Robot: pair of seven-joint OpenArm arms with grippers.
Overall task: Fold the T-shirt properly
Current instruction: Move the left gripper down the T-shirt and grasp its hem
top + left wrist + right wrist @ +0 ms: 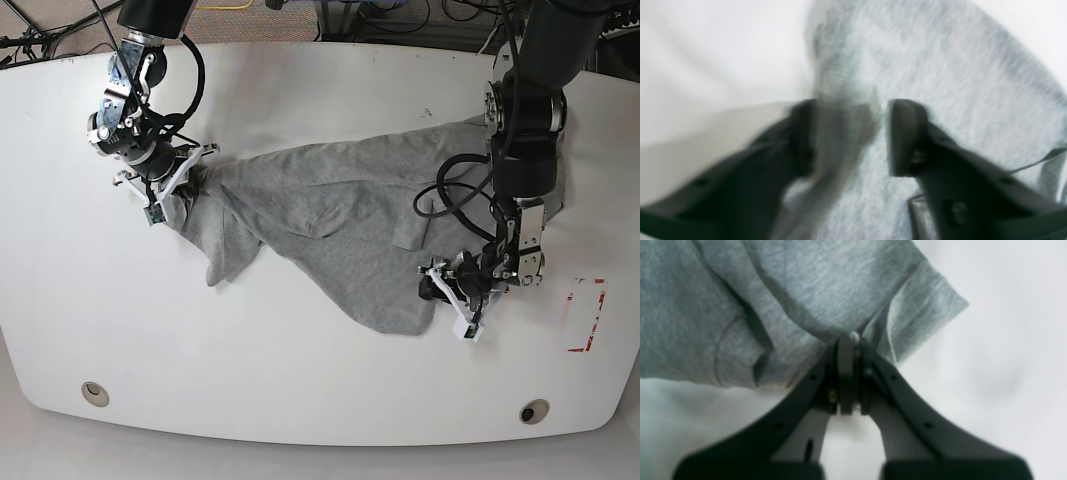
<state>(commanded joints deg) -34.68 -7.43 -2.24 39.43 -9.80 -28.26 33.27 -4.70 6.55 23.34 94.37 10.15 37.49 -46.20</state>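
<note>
T-shirt lies crumpled mid-worktop. Right gripper at 9 o'clock: fingers pinched tight on cloth. Left gripper at 4 o'clock: fingers parted, cloth between. Soft, light, floppy; grab hems or shoulder seams.

The right gripper has its jaws pressed together, pinching a fold of the T-shirt. The left gripper hangs low with jaws spread apart.
</note>
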